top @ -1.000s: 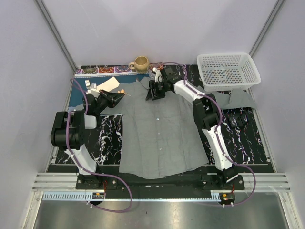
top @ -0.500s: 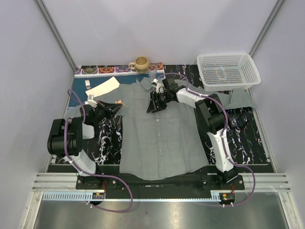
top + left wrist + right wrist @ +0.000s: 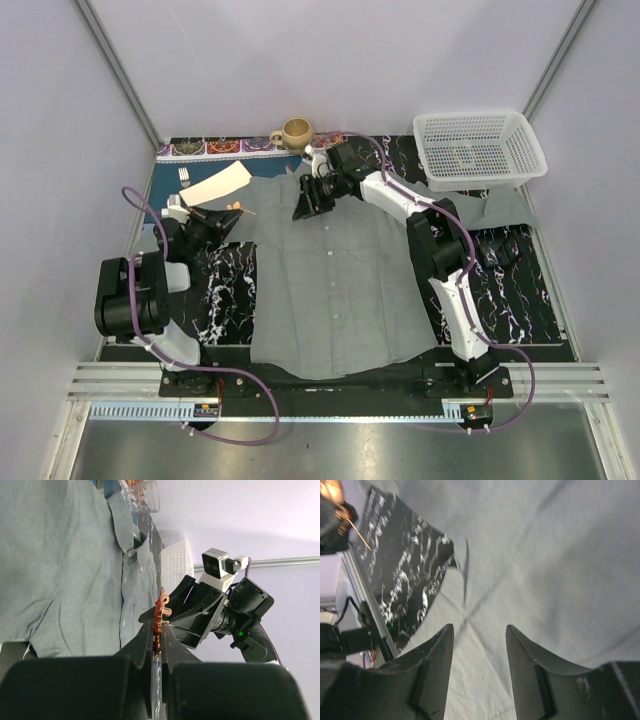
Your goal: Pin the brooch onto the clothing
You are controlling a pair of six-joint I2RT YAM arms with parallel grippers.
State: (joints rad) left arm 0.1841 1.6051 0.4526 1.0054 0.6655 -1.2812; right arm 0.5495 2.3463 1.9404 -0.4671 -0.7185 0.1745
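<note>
The grey shirt (image 3: 335, 275) lies flat on the mat, collar at the far end. It fills the left of the left wrist view (image 3: 65, 555) and most of the right wrist view (image 3: 545, 555). My left gripper (image 3: 226, 213) is at the shirt's left shoulder edge and is shut on the small orange-red brooch (image 3: 237, 208), which sticks out past the fingertips (image 3: 161, 611). My right gripper (image 3: 303, 205) is open and empty, just above the shirt's upper left chest near the collar (image 3: 479, 630). The brooch and its pin show blurred at the top left of the right wrist view (image 3: 342, 515).
A tan mug (image 3: 296, 131) stands at the back, and a white basket (image 3: 480, 146) at the back right. A white paper (image 3: 220, 184) and a fork (image 3: 184, 178) lie on the blue placemat (image 3: 165, 195) at the left. More grey cloth (image 3: 505, 205) lies at the right.
My left gripper has drawn back to the left with the brooch. My right gripper dipped nearer, then rose and moved a little left over the shirt, still open.
</note>
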